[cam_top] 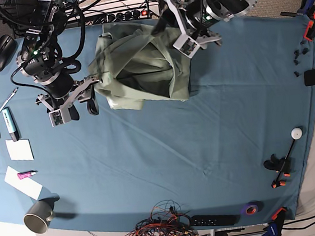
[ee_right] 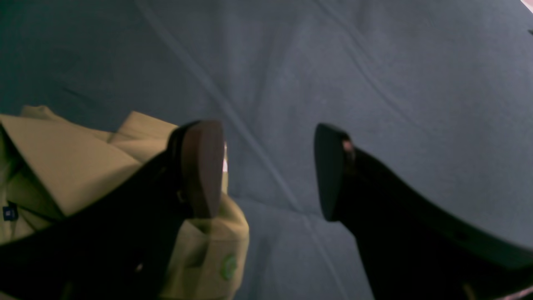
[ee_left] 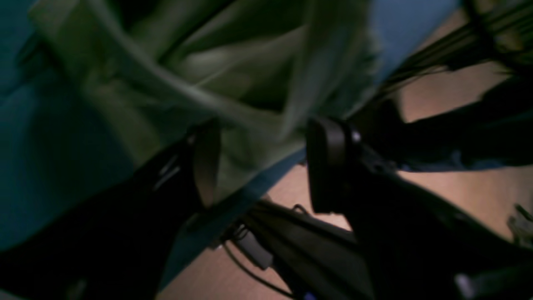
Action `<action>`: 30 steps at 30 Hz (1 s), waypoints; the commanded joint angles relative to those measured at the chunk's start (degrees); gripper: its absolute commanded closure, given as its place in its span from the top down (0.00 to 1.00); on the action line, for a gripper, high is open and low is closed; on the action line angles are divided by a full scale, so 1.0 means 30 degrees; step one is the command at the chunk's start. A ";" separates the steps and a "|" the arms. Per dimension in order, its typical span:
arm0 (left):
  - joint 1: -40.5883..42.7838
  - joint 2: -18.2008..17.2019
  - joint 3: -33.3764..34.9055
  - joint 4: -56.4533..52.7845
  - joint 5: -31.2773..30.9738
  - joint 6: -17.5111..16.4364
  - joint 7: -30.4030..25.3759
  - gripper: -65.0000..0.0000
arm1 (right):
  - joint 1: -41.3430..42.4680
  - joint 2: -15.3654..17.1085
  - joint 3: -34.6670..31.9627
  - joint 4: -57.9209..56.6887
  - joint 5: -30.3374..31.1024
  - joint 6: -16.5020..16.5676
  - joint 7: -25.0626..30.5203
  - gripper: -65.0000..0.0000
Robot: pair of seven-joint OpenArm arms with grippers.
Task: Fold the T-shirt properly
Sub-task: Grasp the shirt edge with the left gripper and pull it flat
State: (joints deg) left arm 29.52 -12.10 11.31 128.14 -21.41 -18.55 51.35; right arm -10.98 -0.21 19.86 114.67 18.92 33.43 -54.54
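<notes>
The pale green T-shirt [cam_top: 141, 66] lies crumpled at the far middle of the teal table cloth [cam_top: 166, 151]. My left gripper [cam_top: 163, 20] hovers at the shirt's far edge. In the left wrist view it [ee_left: 266, 164] stands open, with blurred shirt folds [ee_left: 233, 75] past its fingers and nothing gripped. My right gripper [cam_top: 92, 94] sits at the shirt's left edge. In the right wrist view it [ee_right: 266, 168] is open over bare cloth. Its left finger [ee_right: 202, 166] lies above folds at the shirt's edge.
A computer mouse [cam_top: 2, 52], pens and paper notes [cam_top: 19, 149] lie along the left side. A grey cup [cam_top: 38, 216] stands at the near left corner. Tangled wires [cam_top: 158, 228] and a tape roll [cam_top: 251, 208] sit at the near edge, clamps [cam_top: 278, 170] on the right.
</notes>
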 commanded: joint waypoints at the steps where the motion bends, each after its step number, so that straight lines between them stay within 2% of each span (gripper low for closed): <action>1: 0.0007 0.0015 0.0066 0.0248 -0.0109 0.0007 -0.0423 0.52 | 0.0182 0.0080 0.0029 0.0255 0.0328 -0.0015 0.0554 0.53; 5: 0.0007 0.0022 0.0066 -0.0233 -0.0007 0.0262 -0.0423 0.53 | 0.0182 0.0080 0.0022 0.0255 0.0335 -0.0015 0.0554 0.53; 10: 0.0007 0.0022 0.0066 -0.1217 -0.0576 0.0270 -0.0437 0.67 | 0.0182 0.0080 0.0022 0.0255 0.0335 -0.0015 0.0561 0.53; 17: -0.0051 0.0182 0.0627 -0.1217 -0.0663 0.0991 -0.0991 0.67 | 0.0182 0.0080 0.0022 0.0255 0.0342 -0.0015 0.0561 0.53; 24: -0.0066 0.0612 0.3067 -0.1217 0.1756 0.2317 -0.1639 0.67 | 0.0182 0.0080 0.0022 0.0255 0.0393 -0.0015 0.0554 0.53; 26: -0.0219 0.0648 0.3402 -0.1217 0.1982 0.2404 -0.1617 0.66 | 0.0182 0.0080 0.0029 0.0255 0.0393 -0.0015 0.0554 0.53; 30: -0.0328 0.0641 0.3468 -0.1217 0.2164 0.2914 -0.1647 0.50 | 0.0175 0.0087 0.0029 0.0255 0.0393 -0.0015 0.0561 0.53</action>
State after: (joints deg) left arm 28.53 -10.35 21.43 123.46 -14.28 -9.41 47.75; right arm -10.98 -0.19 19.86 114.67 19.35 33.43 -54.54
